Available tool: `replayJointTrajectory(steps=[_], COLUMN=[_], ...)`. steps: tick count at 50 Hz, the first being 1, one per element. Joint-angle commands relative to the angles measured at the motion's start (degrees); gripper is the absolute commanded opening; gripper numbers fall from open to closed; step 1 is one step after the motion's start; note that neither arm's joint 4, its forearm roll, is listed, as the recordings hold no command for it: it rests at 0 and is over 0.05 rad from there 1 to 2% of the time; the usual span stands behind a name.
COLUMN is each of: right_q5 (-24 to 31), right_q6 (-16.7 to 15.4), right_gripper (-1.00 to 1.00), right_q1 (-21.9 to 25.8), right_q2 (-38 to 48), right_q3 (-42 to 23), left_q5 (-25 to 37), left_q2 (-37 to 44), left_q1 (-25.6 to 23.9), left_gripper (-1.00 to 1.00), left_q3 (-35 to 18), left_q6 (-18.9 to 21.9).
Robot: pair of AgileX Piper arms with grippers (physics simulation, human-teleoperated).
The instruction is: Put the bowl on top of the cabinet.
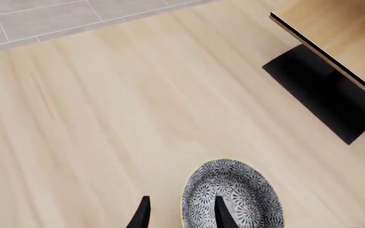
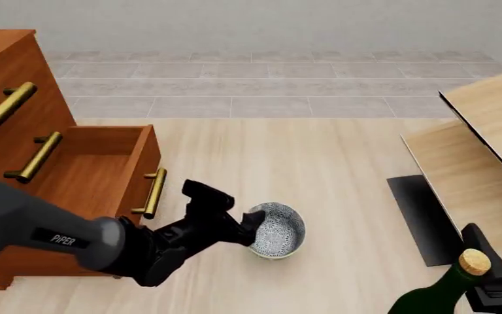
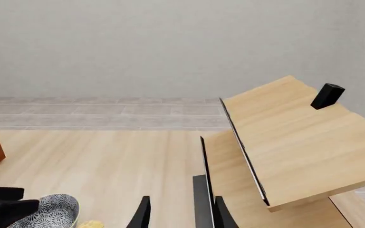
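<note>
We take the bowl as our landmark: it sits upright on the pale wooden table, just off the front corner of the cabinet's pulled-out lower drawer, near its brass handle. Our left gripper reaches in from the cabinet side and straddles the bowl's near rim, jaws spread, one finger inside over the speckled pattern and the other outside the wall; we cannot tell whether either one touches it. Well away from the bowl, at the right side of the table, stands the pale light-wood furniture with its black panel. Our right gripper sits near a corked green bottle, jaws apart around nothing.
</note>
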Motion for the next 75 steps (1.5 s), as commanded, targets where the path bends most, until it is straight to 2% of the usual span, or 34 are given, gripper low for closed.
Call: replayJointTrajectory(steps=[1,32,68,69,75], right_q5=[0.0,0.0,0.0,0.0,0.0], right_q6=[0.0,0.0,0.0,0.0,0.0], right_gripper=[1.00,1.00,1.00,1.00,1.00], right_q1=[0.0,0.0,0.0,0.0,0.0], right_q2=[0.0,0.0,0.0,0.0,0.0], right_q3=[0.0,0.0,0.0,0.0,0.0], left_q5=[-0.4,-0.6,0.3,0.1,0.0], left_q2=[1.7,6.1,10.0,9.9,8.1], left_q1=[-0.1,-1.3,-1.2,-1.0,0.2], left_gripper=[1.00,1.00,1.00,-1.00,-1.00], left_q3=[-0.5,-2.8,-5.2,-5.1,-4.4], left_q6=[0.2,1.0,-1.3,-1.4,-0.9])
